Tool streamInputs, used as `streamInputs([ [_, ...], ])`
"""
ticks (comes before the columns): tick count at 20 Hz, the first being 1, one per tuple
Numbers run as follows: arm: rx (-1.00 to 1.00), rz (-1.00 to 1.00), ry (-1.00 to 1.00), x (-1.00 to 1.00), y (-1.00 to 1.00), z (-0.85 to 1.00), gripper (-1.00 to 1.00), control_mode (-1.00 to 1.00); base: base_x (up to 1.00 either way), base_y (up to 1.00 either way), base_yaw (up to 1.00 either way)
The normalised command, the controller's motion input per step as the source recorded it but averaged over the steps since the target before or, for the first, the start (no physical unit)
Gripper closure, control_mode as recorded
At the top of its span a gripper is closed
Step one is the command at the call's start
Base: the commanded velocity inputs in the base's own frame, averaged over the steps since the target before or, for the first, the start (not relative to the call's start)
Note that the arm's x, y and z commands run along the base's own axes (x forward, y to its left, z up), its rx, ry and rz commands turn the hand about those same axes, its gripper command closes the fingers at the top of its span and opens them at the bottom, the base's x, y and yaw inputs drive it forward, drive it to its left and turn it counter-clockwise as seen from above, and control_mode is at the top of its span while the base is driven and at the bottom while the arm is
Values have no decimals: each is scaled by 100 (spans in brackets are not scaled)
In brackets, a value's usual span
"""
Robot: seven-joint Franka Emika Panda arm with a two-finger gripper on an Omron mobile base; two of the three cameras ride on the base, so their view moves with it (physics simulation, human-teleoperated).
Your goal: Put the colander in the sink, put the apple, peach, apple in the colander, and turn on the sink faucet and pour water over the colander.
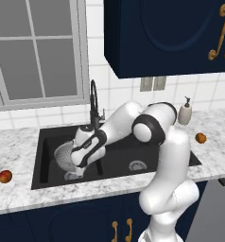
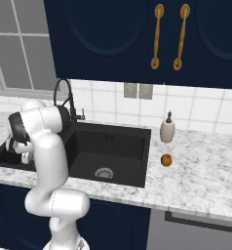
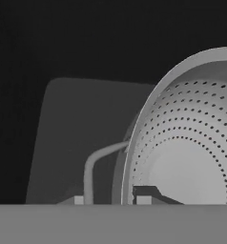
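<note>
Holding colander [image 3: 191,143] roughly upright, bowl opening facing up, inside left basin of sink [image 1: 119,163] — gripper [image 3: 110,199] pinching its rim, arm reaching down-left into basin.

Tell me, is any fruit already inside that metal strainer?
No. In the hand view the colander shows a bare perforated bowl, with no fruit inside.

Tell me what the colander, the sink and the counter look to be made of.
Colander: looks like metal, silvery and smooth, with rows of small punched holes.
Sink: matte black, no shine; could be composite or coated metal, cannot tell which.
Counter: looks like polished stone, pale with grey speckled veining, perhaps marble or granite.
</note>
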Motion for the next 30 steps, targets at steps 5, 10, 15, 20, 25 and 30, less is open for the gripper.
streamInputs([
  [5,0,-1,0,39,13,-55,100,-100,0,0,0],
  [10,0,0,0,29,29,-36,100,-100,0,0,0],
  [15,0,-1,0,38,22,-8,100,-100,0,0,0],
  [20,0,-1,0,35,-3,-4,100,-100,0,0,0],
  [25,0,-5,0,39,-20,0,100,-100,0,0,0],
  [30,1,-7,0,59,-27,0,100,-100,0,0,0],
])
